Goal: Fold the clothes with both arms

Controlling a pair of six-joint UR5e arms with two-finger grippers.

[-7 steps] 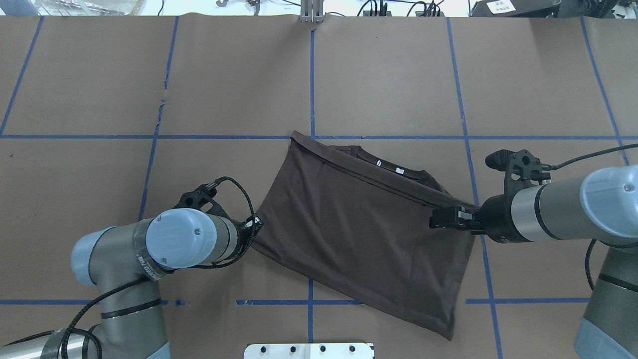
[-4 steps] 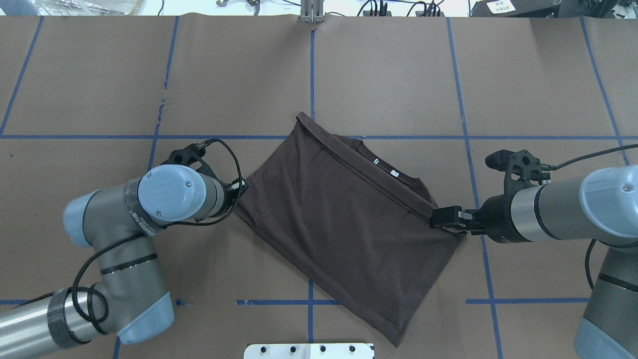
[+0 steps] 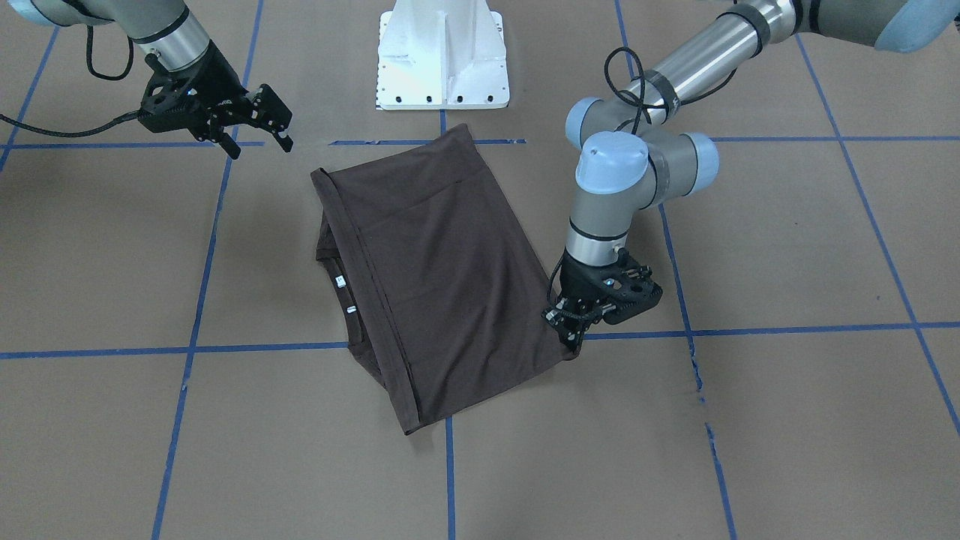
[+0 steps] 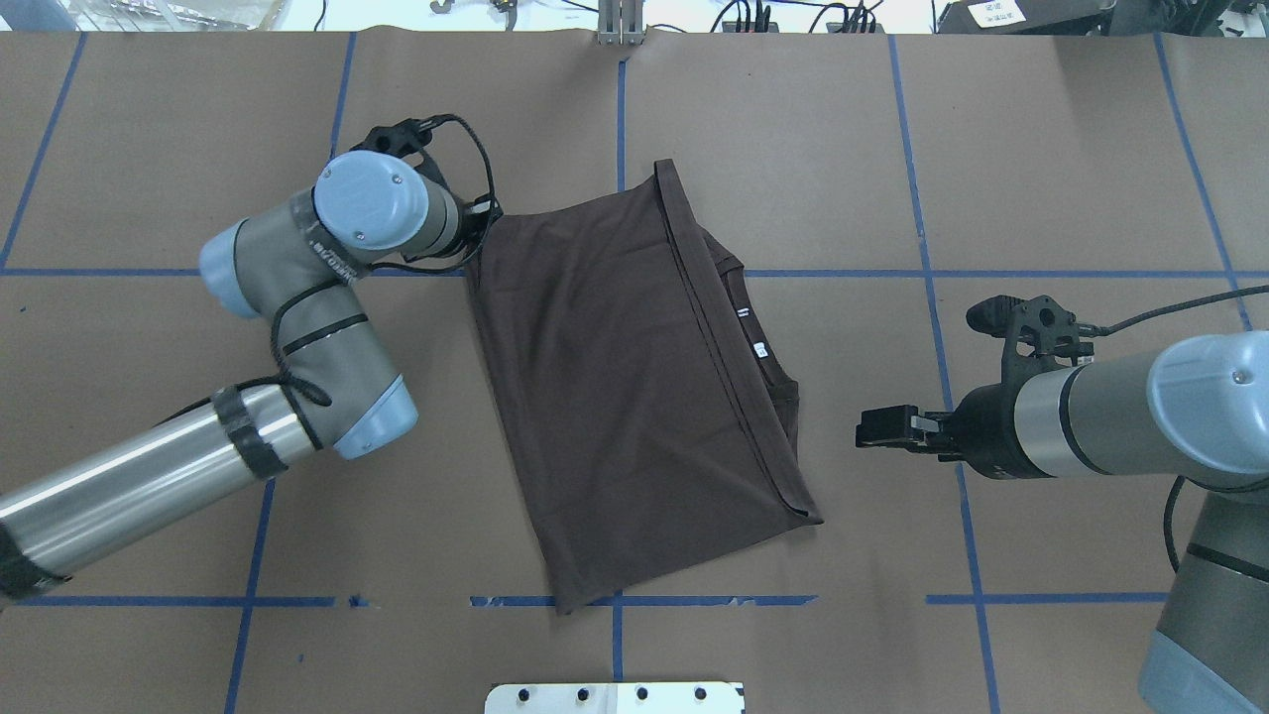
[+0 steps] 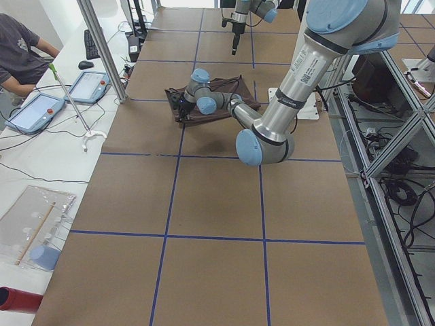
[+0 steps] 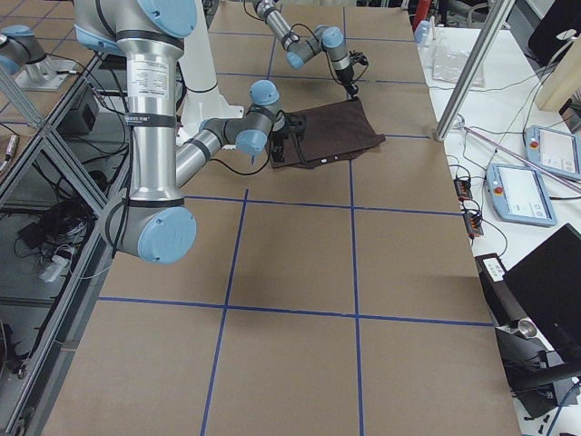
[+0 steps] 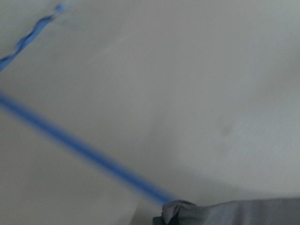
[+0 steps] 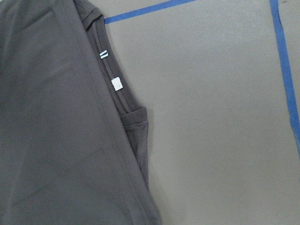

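Observation:
The dark brown T-shirt lies folded and flat on the paper-covered table, collar and small white labels along its right edge. My left gripper sits at the shirt's far left corner and is shut on the fabric. In the front-facing view the same gripper pinches that corner low on the table. A bunched bit of grey cloth shows at the bottom of the blurred left wrist view. My right gripper hangs open and apart from the shirt, to the right of its collar side.
The white pedestal base stands at the near table edge between the arms. Blue tape lines grid the brown paper. In the exterior left view a person sits beside tablets beyond the far edge.
The left arm swung its held corner toward the far side, turning the shirt clockwise. The right gripper stayed open and in place.

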